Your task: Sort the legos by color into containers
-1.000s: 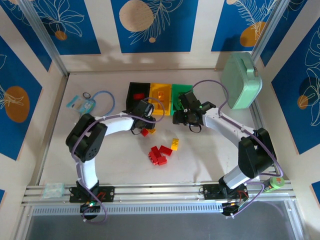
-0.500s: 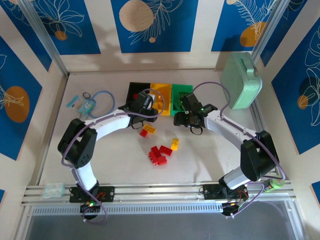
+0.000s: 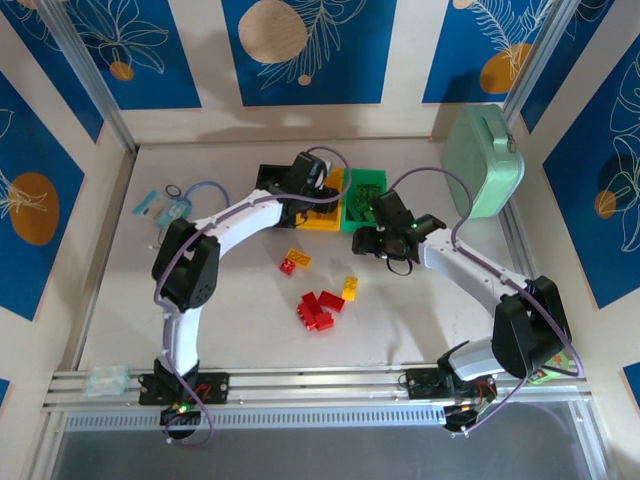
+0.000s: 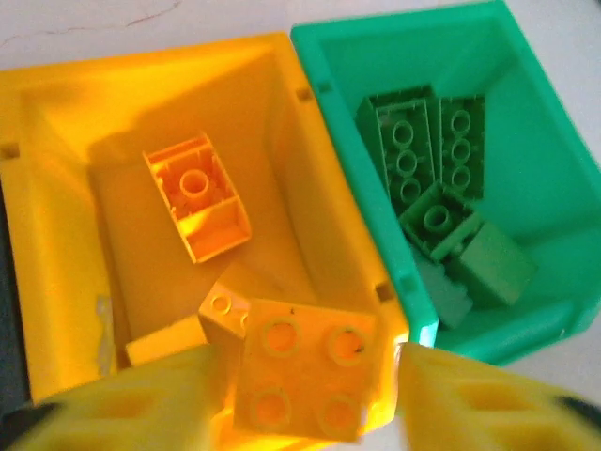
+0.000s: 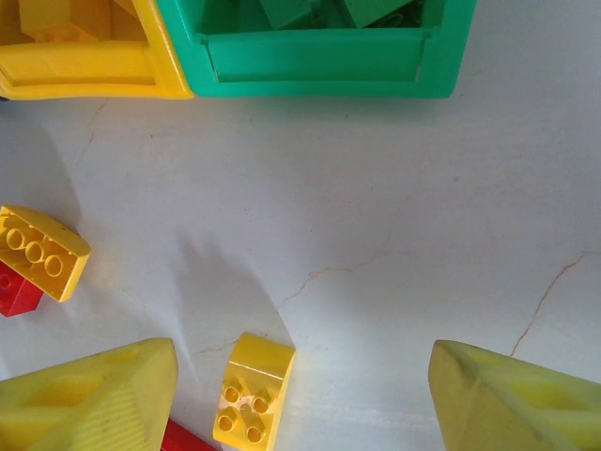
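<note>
My left gripper (image 3: 316,186) hangs over the yellow bin (image 3: 322,218), letting go of a yellow four-stud brick (image 4: 305,376). Another yellow brick (image 4: 195,205) lies in the yellow bin (image 4: 56,235). The green bin (image 4: 535,141) beside it holds several green bricks (image 4: 423,178). The black bin (image 3: 270,178) is largely hidden by the left arm. My right gripper (image 3: 378,240) stands open over the table in front of the green bin (image 5: 319,66), with a yellow brick (image 5: 254,390) below it and nearer its left finger. Loose yellow (image 3: 298,258) and red bricks (image 3: 318,308) lie mid-table.
A pale mint case (image 3: 485,160) stands at the back right. A blue cable and packets (image 3: 172,206) lie at the left. A small clear packet (image 3: 105,380) rests on the front rail. A red brick (image 5: 17,289) touches a yellow one (image 5: 42,252).
The left gripper has swung from beside the loose bricks up and back over the yellow bin, carrying the yellow brick. The right gripper has drawn back a little from the green bin.
</note>
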`<state>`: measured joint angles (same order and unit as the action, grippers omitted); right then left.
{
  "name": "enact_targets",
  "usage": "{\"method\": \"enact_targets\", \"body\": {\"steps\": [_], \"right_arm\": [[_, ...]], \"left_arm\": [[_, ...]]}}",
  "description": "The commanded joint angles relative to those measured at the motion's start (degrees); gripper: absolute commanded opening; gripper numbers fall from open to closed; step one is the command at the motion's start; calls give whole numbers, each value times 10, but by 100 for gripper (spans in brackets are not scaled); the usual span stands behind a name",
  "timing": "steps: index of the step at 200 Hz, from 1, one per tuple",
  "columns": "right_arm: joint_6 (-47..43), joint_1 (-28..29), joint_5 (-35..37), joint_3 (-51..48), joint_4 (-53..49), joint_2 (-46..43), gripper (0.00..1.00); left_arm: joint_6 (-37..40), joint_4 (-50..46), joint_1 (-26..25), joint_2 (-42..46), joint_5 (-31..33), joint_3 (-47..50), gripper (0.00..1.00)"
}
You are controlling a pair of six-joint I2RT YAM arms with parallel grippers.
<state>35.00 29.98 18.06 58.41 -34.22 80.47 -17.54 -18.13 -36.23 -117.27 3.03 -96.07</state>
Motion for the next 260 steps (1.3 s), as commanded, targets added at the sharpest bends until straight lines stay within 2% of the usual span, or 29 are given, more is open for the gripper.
{"method": "enact_targets", "body": {"steps": [1,17,78,122,194,260], "right_arm": [[9,-1,5,-6,-16,-19,72],[9,-1,6,-10,-17,-27,72],[6,-2,0,-22,-9,-31,72],[2,-2,-9,-29,-6,-28,73],[6,8,-10,-30,-13,-22,76],[14,14,-6,-37,-9,-20,76]], "left_arm": [[27,-62,5,-16,5,-59,72],[25,-51,6,3,10,-38,80],[-4,15,4,117,12,154,80],[-19,25,3,161,3,267,88],[-22,12,1,152,3,318,92],[-49,49,-1,145,-40,361,90]]}}
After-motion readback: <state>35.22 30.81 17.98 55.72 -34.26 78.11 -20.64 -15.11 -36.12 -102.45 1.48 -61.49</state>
